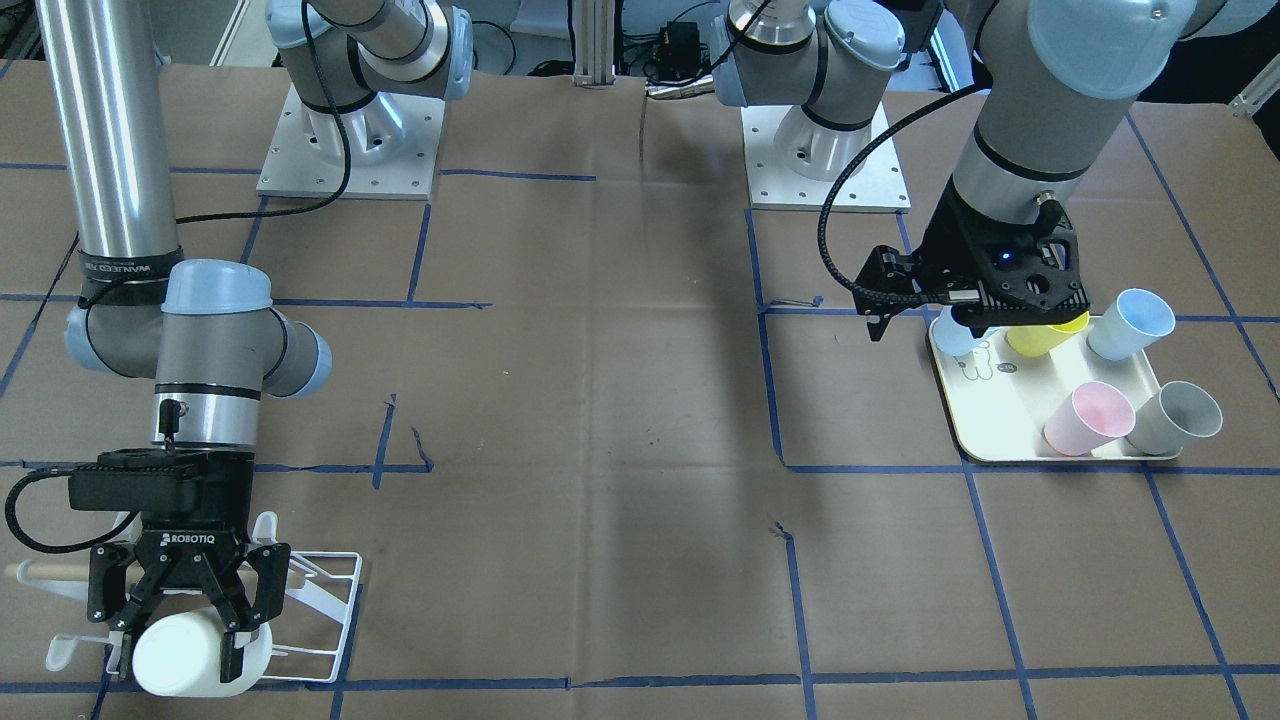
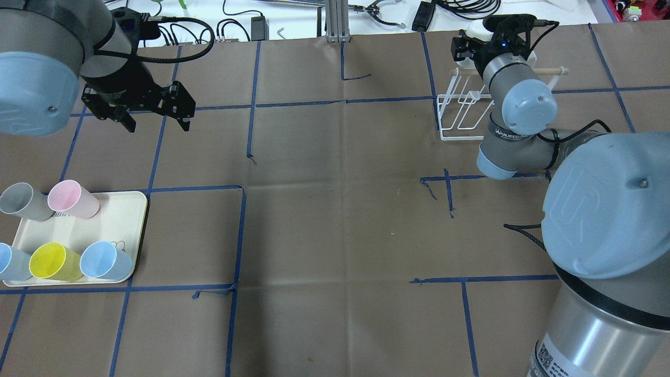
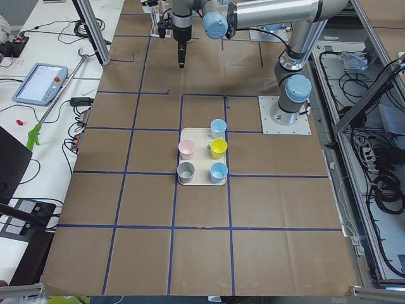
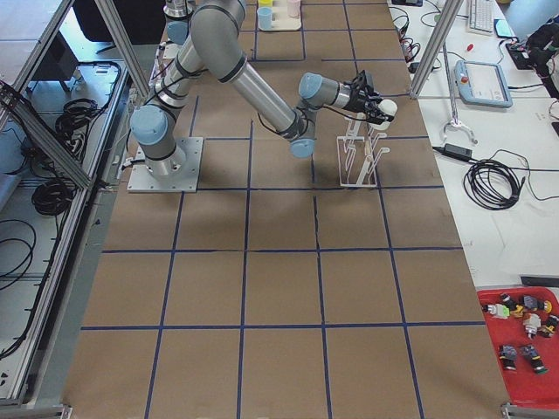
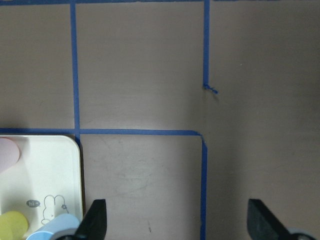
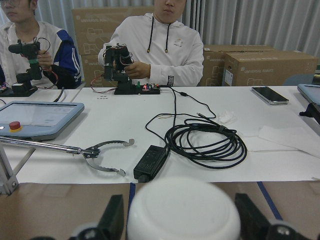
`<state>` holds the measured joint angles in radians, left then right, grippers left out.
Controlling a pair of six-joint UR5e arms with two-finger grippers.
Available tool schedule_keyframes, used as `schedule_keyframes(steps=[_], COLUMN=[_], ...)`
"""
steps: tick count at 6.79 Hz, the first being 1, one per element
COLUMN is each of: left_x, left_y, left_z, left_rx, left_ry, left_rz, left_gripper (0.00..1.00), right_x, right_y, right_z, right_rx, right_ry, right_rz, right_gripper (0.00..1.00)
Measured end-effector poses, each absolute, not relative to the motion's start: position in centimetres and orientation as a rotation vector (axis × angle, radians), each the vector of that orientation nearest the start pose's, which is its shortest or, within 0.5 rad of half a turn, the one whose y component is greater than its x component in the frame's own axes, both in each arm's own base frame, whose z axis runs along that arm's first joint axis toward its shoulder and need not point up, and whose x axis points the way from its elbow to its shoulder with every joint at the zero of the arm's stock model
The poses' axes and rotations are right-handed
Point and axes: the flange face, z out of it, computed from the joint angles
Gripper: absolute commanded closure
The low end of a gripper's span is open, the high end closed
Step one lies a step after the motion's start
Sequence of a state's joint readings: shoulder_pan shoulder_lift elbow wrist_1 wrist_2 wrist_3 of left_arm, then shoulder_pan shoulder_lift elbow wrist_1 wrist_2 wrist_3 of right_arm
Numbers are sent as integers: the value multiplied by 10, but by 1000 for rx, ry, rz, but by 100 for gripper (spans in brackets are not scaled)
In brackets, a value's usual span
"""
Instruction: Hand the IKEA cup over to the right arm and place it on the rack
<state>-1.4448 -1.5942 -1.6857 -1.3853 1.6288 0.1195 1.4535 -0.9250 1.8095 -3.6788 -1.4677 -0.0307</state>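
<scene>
At the far left, a cream tray (image 2: 112, 220) lies on the brown-papered worktop (image 2: 335, 220). It carries five cups, mouths up. A grey cup (image 2: 21, 201) and a pink cup (image 2: 73, 199) stand in the far row. A pale blue cup (image 2: 9, 262), a yellow cup (image 2: 55, 262) and a second blue cup (image 2: 107, 260) stand in the near row.

Beyond the tray, the left end effector (image 2: 157, 124) hangs above the paper. Its fingers are spread wide with nothing between them. Its wrist camera shows only the tray's corner at the lower left of its view.

Across the middle, blue tape lines (image 2: 246, 235) mark the paper into squares.

To the right stands the low white wire rack (image 2: 463, 118), with a light wooden dowel (image 2: 549, 70) lying across its far end. The right arm (image 2: 523, 104) reaches out over the rack. The right end effector (image 1: 182, 640) is opening around the white IKEA cup (image 1: 175, 672), one finger on each side of it. The cup is on its side at the end of the rack nearest the operators, just past the dowel. It seems to sit over the outermost prongs, but whether it touches one cannot be told from these angles.
</scene>
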Motion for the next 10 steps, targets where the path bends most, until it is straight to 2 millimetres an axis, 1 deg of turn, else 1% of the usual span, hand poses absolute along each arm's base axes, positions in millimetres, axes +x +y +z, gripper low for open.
schedule_keyframes(steps=[2,3,4,5,6,7,8,10], left_x=[-2,27,54,76,91,95,94,90], left_y=[-484,-467,-447,-427,-408,-396,-387,-379], left_z=[424,415,407,399,389,378,366,328], left_rx=[25,34,39,43,42,40,38,36], left_ry=[3081,3086,3091,3099,3108,3114,3114,3116], left_rz=[-10,20,40,56,72,78,73,48], left_gripper=[1,1,1,1,1,1,1,1], right_x=[70,71,74,80,94,112,129,149], right_y=[-643,-643,-642,-637,-626,-610,-593,-557], right_z=[262,268,282,307,340,367,384,410], right_rx=[20,10,-1,-19,-49,-68,-39,73], right_ry=[2558,2541,2515,2473,2420,2366,2315,2213], right_rz=[-1816,-1829,-1858,-1908,-1962,-1989,-1974,-1921], right_gripper=[0,0,0,0,0,0,0,0])
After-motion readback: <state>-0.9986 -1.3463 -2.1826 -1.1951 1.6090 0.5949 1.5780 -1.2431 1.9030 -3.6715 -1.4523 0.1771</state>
